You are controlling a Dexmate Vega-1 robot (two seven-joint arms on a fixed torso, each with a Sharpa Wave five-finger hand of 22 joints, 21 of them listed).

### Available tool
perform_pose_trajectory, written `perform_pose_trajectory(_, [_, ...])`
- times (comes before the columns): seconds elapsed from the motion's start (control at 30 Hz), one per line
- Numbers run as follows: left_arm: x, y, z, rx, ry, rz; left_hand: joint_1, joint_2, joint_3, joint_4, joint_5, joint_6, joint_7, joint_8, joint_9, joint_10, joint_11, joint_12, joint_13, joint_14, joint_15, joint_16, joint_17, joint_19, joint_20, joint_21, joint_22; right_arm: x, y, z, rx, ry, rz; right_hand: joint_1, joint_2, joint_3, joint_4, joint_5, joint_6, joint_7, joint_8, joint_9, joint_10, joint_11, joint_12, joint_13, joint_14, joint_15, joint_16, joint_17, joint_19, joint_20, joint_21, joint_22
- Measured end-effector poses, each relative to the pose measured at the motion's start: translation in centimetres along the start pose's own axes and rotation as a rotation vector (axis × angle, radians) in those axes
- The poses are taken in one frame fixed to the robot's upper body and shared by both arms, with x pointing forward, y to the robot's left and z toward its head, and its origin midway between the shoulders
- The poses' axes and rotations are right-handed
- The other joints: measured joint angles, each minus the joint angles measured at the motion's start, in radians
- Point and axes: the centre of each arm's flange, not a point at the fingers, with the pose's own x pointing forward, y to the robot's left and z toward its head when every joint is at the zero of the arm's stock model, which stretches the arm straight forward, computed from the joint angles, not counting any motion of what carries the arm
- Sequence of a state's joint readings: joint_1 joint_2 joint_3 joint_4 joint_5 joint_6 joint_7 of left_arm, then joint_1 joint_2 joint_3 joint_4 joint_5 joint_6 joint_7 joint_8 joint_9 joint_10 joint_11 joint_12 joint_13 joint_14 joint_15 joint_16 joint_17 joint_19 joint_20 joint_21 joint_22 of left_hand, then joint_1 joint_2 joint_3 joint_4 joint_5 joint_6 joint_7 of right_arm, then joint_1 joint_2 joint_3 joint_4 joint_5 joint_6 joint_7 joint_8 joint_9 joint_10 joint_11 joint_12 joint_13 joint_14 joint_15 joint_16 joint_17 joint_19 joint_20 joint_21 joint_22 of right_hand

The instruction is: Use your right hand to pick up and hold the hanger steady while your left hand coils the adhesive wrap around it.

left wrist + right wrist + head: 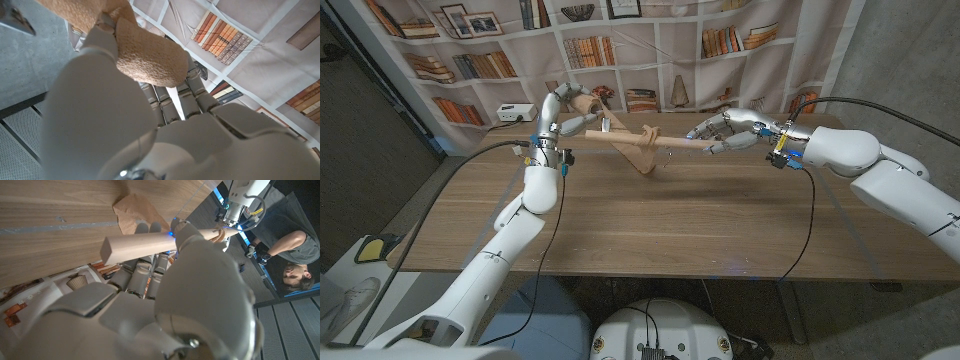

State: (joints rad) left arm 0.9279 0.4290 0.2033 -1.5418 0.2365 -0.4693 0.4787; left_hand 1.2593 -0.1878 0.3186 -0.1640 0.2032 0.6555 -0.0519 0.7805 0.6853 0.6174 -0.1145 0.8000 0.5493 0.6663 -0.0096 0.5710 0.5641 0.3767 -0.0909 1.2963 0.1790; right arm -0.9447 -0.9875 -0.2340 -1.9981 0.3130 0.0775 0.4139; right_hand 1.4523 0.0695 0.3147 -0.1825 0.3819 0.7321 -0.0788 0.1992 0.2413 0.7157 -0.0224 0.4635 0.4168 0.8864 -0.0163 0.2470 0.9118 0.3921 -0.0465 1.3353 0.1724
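Right hand (732,130) grasps the hanger (650,146) by its right end, above the table (650,230). Left hand (556,118) grips wrap (145,52) at the hanger's left end.

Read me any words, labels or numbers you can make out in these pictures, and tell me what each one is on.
No text can be read.
Book spines on the bookshelf backdrop: too small and blurred.
Hanger, adhesive wrap, left hand and right hand: no visible lettering.
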Motion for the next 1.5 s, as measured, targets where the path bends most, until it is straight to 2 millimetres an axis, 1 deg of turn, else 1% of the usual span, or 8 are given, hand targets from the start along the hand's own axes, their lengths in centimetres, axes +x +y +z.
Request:
perform_pose_trajectory(0.57, [-0.4, -0.4, 0.9, -0.033, -0.024, -0.015, 0.0, 0.0, 0.004, 0.004, 0.0, -0.004, 0.004, 0.0, 0.0, -0.003, -0.003, 0.003, -0.005, 0.0, 0.0, -0.001, 0.0, -0.002, 0.002, 0.006, 0.001, 1.1, 1.0, 0.1, -0.071, 0.036, 0.014, 0.0, 0.0, 0.0, 0.0, -0.001, 0.0, 0.0, 0.0, 0.0, -0.002, -0.002, -0.001, 0.0, 0.0, 0.0, 0.005, -0.001, 0.0, 0.0, 0.0, 0.0])
perform_pose_trajectory(0.93, [-0.9, -0.5, 1.5, -0.039, -0.032, -0.022, 0.0, 0.0, 0.004, 0.004, 0.0, -0.004, 0.004, 0.005, -0.004, -0.009, 0.002, 0.003, -0.008, 0.0, 0.0, -0.005, 0.0, -0.002, 0.002, 0.006, 0.0, 1.0, 0.3, -1.0, -0.113, 0.101, -0.037, 0.001, -0.001, 0.0, 0.0, -0.004, 0.0, 0.0, 0.0, 0.0, -0.002, -0.002, -0.005, 0.001, -0.001, -0.002, 0.005, -0.001, -0.004, 0.004, 0.0, 0.0])
perform_pose_trajectory(0.97, [-1.0, -0.3, 2.1, -0.074, -0.059, -0.015, 0.0, 0.0, 0.004, 0.004, 0.0, -0.004, 0.004, 0.005, -0.005, -0.009, 0.002, 0.003, -0.008, 0.0, 0.0, -0.004, 0.0, -0.002, 0.002, 0.006, 0.0, 1.0, 0.2, -1.1, -0.118, 0.112, -0.043, 0.001, -0.001, 0.0, 0.0, -0.004, 0.0, 0.0, 0.0, 0.0, -0.002, -0.002, -0.005, 0.001, -0.002, -0.001, 0.005, -0.001, -0.005, 0.006, 0.0, 0.0])
perform_pose_trajectory(1.0, [-1.0, -0.3, 2.1, -0.074, -0.059, -0.015, 0.0, 0.0, 0.004, 0.004, 0.0, -0.004, 0.004, 0.005, -0.005, -0.009, 0.002, 0.003, -0.008, 0.0, 0.0, -0.004, 0.0, -0.002, 0.002, 0.006, 0.0, 1.9, 1.7, 0.0, -0.115, 0.081, -0.015, 0.001, -0.001, 0.0, 0.0, -0.004, 0.0, 0.0, 0.0, 0.0, -0.002, -0.002, -0.005, 0.001, -0.002, -0.002, 0.005, -0.001, -0.005, 0.006, 0.0, 0.0])
perform_pose_trajectory(1.2, [-1.5, -0.1, 2.4, -0.072, -0.063, -0.02, 0.001, -0.001, 0.004, 0.004, 0.0, -0.004, 0.004, 0.005, -0.005, -0.009, 0.002, 0.003, -0.01, 0.0, 0.0, -0.001, 0.0, -0.002, 0.002, 0.006, 0.0, 1.8, 1.3, -0.8, -0.136, 0.129, -0.043, 0.001, -0.001, 0.0, 0.0, -0.004, 0.0, 0.0, 0.0, 0.0, -0.002, -0.002, -0.007, 0.002, -0.002, -0.002, 0.004, -0.002, -0.005, 0.006, 0.0, 0.0])
perform_pose_trajectory(1.23, [-1.6, 0.2, 2.7, -0.101, -0.072, -0.012, 0.001, -0.001, 0.004, 0.004, 0.0, -0.004, 0.004, 0.005, -0.005, -0.009, 0.002, 0.003, -0.01, 0.0, 0.0, -0.001, 0.0, -0.002, 0.002, 0.006, 0.0, 2.5, 2.4, 0.1, -0.134, 0.109, -0.031, 0.002, -0.002, 0.0, 0.0, -0.004, 0.0, 0.0, 0.0, 0.0, -0.002, -0.002, -0.005, 0.002, -0.002, -0.002, 0.004, -0.002, -0.005, 0.006, 0.0, 0.0])
perform_pose_trajectory(1.27, [-1.7, 0.3, 2.7, -0.107, -0.073, -0.011, 0.001, -0.001, 0.004, 0.004, 0.0, -0.004, 0.004, 0.005, -0.005, -0.009, 0.002, 0.003, -0.01, 0.0, 0.0, -0.001, 0.0, -0.002, 0.002, 0.006, 0.0, 2.6, 2.5, 0.1, -0.135, 0.112, -0.033, 0.002, -0.002, 0.0, 0.0, -0.004, 0.0, 0.0, 0.0, 0.0, -0.002, -0.002, -0.005, 0.002, -0.002, -0.002, 0.004, -0.002, -0.005, 0.006, 0.0, 0.0])
perform_pose_trajectory(1.5, [-2.2, 0.7, 2.9, -0.101, -0.075, -0.014, 0.0, 0.0, 0.004, 0.004, 0.0, -0.004, 0.004, 0.005, -0.005, -0.009, 0.002, 0.006, -0.01, 0.0, 0.0, -0.001, 0.0, -0.009, -0.002, 0.006, 0.0, 2.4, 2.0, -0.7, -0.151, 0.159, -0.068, 0.001, -0.001, 0.0, 0.0, 0.0, 0.0, 0.0, 0.0, 0.0, -0.002, -0.002, -0.005, 0.002, -0.002, -0.002, 0.003, -0.002, -0.005, 0.006, 0.0, 0.0])
